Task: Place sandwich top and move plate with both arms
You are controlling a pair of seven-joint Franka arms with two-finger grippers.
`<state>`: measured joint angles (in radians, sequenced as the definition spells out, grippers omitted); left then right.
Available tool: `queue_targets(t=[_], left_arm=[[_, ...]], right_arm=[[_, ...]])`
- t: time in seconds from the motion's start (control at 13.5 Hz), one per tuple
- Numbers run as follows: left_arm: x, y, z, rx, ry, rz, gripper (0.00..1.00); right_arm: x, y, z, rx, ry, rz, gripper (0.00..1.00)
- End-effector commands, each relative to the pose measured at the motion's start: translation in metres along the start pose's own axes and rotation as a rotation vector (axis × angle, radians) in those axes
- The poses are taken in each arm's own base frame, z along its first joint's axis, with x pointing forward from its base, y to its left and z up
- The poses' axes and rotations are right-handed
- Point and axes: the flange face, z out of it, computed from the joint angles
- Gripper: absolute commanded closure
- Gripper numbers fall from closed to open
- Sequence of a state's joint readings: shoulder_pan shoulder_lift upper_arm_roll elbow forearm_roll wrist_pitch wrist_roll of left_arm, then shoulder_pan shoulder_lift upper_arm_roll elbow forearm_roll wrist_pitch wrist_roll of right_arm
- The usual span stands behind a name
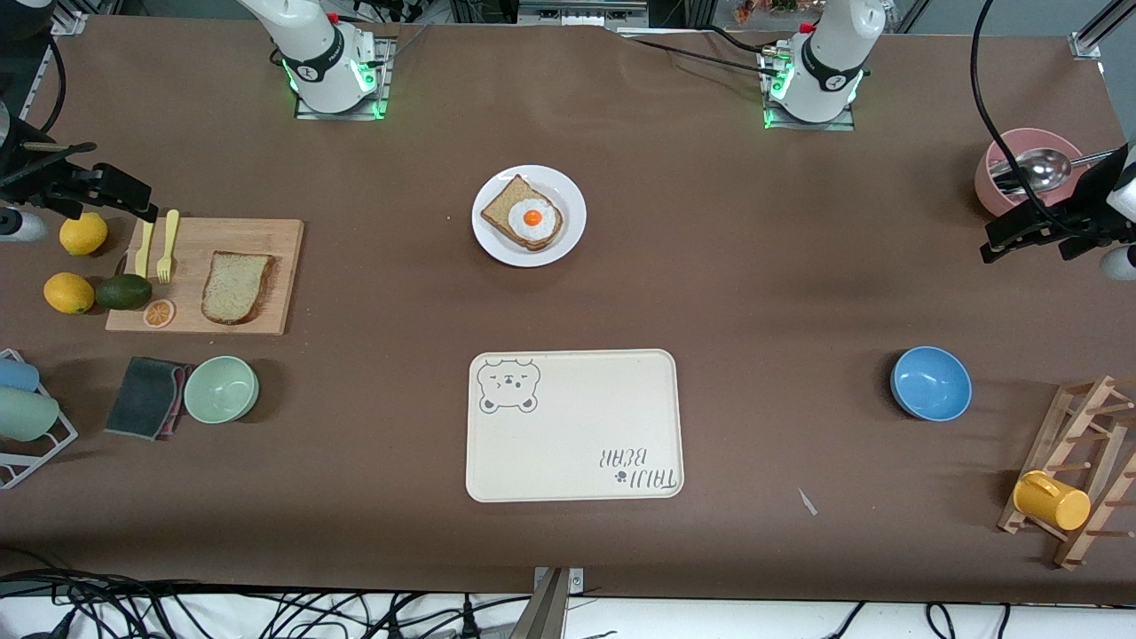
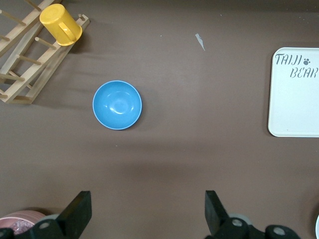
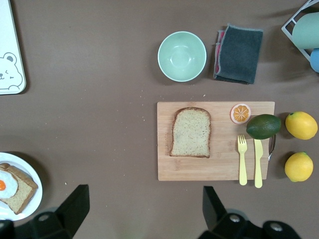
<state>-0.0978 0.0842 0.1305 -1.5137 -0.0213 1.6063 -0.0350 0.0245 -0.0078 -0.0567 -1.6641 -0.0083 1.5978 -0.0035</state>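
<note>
The sandwich top (image 1: 236,287) is a plain tan bread slice lying on a wooden cutting board (image 1: 284,266) toward the right arm's end; it also shows in the right wrist view (image 3: 191,132). The plate (image 1: 568,200), small, round and white, holds a bread slice with a fried egg (image 1: 531,216); its edge shows in the right wrist view (image 3: 25,162). My right gripper (image 1: 84,191) (image 3: 144,206) is open and empty, up above the table beside the board. My left gripper (image 1: 1034,240) (image 2: 147,209) is open and empty, high over the left arm's end.
A cream bear-printed tray (image 1: 574,426) lies nearer the camera than the plate. A blue bowl (image 1: 930,382), a pink bowl with a spoon (image 1: 1034,169) and a wooden rack with a yellow mug (image 1: 1052,501) stand at the left arm's end. A green bowl (image 1: 221,389), cloth (image 1: 146,397), lemons (image 1: 83,233), avocado (image 1: 123,291) surround the board.
</note>
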Motion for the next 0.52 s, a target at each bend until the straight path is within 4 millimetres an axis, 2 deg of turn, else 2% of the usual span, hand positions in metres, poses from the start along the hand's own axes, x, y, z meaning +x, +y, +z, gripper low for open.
queue_targets(t=[0.0,0.44], left_arm=[[-0.0021,0.0026,-0.0070,-0.027,-0.003,-0.009,0.00],[-0.0021,0.0034,-0.0069,-0.027,-0.003,-0.009,0.00]], right_arm=[[0.0008,0.0010,-0.0040,0.007,-0.003,-0.011,0.00],[0.0008,0.0008,-0.0040,0.008,-0.003,-0.005,0.00]])
